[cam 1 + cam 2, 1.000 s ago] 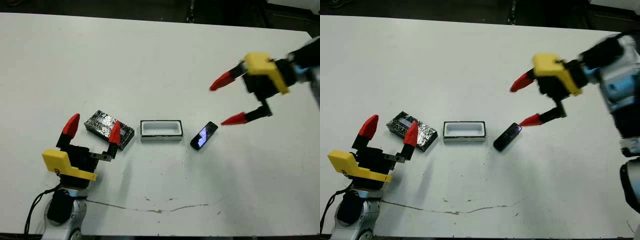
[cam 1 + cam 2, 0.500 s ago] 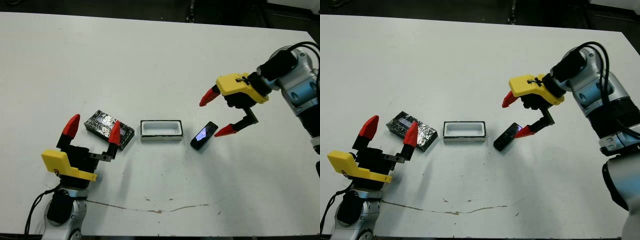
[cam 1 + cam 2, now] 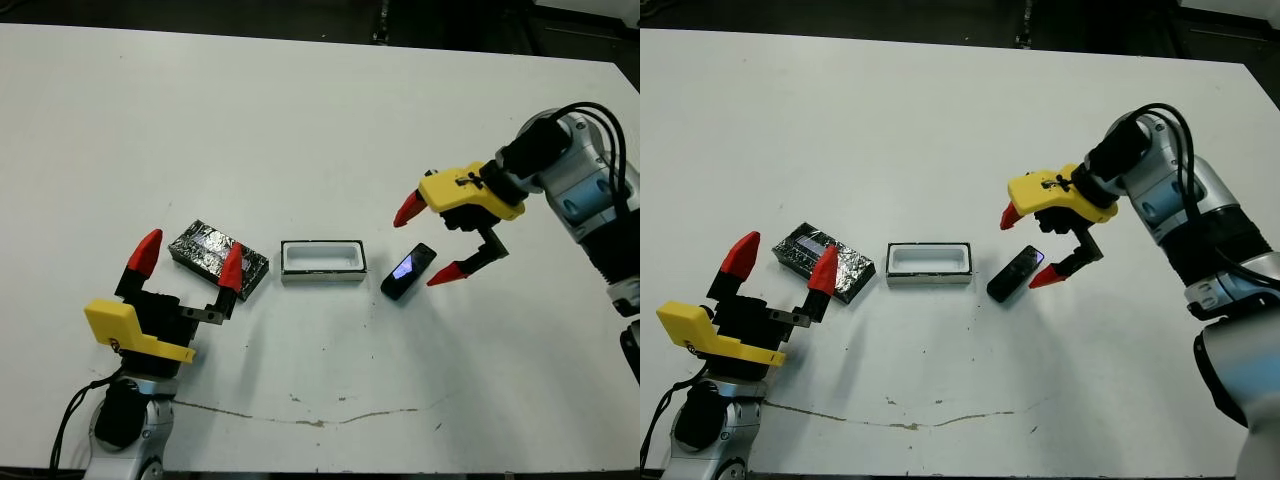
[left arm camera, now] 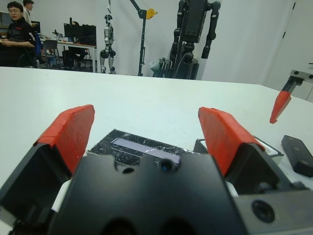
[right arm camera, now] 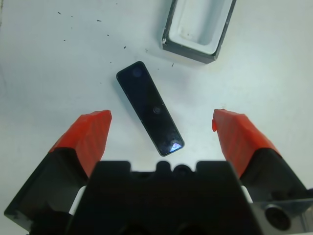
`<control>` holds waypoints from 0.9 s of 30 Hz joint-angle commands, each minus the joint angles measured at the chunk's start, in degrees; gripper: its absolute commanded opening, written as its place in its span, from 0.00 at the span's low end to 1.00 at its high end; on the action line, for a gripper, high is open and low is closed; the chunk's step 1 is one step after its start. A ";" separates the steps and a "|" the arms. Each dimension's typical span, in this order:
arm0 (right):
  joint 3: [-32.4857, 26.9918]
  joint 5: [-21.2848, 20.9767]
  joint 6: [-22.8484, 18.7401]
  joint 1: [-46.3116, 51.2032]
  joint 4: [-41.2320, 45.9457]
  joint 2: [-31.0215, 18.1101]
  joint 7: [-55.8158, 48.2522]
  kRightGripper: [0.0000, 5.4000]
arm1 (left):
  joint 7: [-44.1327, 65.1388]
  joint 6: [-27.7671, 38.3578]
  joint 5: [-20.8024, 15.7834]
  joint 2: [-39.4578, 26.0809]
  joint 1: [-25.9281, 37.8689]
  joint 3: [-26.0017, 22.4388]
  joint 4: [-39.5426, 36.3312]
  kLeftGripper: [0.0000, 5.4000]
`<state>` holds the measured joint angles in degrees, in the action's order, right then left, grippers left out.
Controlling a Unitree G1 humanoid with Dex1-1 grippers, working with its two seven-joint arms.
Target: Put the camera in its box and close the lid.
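The camera [image 3: 408,270], a slim black bar with a glossy bluish face, lies flat on the white table just right of its box [image 3: 322,260], an open tray with a white inside. The speckled black lid [image 3: 215,255] lies left of the box. My right gripper [image 3: 428,242] hovers open over the camera's right end, one fingertip on each side, and the right wrist view shows the camera [image 5: 150,107] between the fingers and the box [image 5: 199,27] beyond. My left gripper [image 3: 187,261] stands open at the lid's near edge.
The table [image 3: 300,130] stretches white and bare toward the back. A thin dark crack [image 3: 300,412] runs along its near edge. In the left wrist view, people sit at desks [image 4: 17,34] far beyond the table, near humanoid robots on stands [image 4: 193,29].
My right gripper has come down over the camera. The left gripper, lid, box and camera have not moved.
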<state>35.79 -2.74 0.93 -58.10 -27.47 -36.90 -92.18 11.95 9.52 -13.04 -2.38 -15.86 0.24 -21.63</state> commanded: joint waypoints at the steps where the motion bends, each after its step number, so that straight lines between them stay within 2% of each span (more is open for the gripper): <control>1: 0.86 1.03 -0.08 1.17 -0.49 -0.25 -0.32 1.00 | 0.18 -0.36 -0.06 -0.28 -0.95 0.16 0.22 1.00; 5: 0.70 0.12 -0.59 2.06 0.39 -0.19 -0.32 1.00 | -0.08 0.42 0.75 -0.20 -0.83 0.17 0.70 1.00; 8: 1.24 0.04 -2.87 2.41 1.23 -0.24 -0.32 1.00 | -0.16 0.90 1.46 -0.20 -0.81 0.25 0.95 1.00; 12: 1.86 0.45 -2.81 2.80 0.86 0.10 -0.32 1.00 | -0.21 0.78 1.74 -0.11 -0.92 0.36 0.87 1.00; 27: -0.53 -2.14 -1.99 5.07 1.31 1.67 0.19 1.00 | -0.24 0.59 1.73 0.06 -0.84 0.41 0.94 1.00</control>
<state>35.84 -4.05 -1.39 -54.30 -26.58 -35.26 -92.14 11.79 10.14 -11.29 -2.22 -15.89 0.50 -21.21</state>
